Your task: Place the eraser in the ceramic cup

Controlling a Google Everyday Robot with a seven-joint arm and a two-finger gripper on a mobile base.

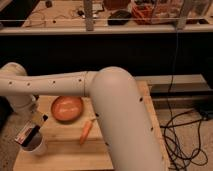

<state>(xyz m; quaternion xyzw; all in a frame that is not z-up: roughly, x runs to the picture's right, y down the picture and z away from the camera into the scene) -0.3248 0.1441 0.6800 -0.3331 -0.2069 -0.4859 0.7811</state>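
At the front-left corner of the tabletop point(65, 155), by label:

Pincer: the pincer point(31, 131) hangs at the end of the arm point(60, 85), directly over the cup, its fingers opening to release the eraser.
Eraser: the eraser point(28, 134) is being released tilted, lower end toward the cup mouth, white face with red marks turned outward. Released this way it looks lined up to drop in endwise rather than flat.
Cup: the cup point(35, 146) stands upright on the tabletop right under the eraser; whether the eraser's lower end already touches the rim I cannot tell.
Why here: I judge this the release itself, with the load centred over the opening so it falls inside.
Bowl: the orange bowl point(67, 108) sits behind and to the right of the cup, apart from it and out of the drop path.
Carrot: the carrot point(86, 131) lies right of the cup, near the bowl, not involved.
Risk: a long eraser in a small cup may lean on the rim or tip out.
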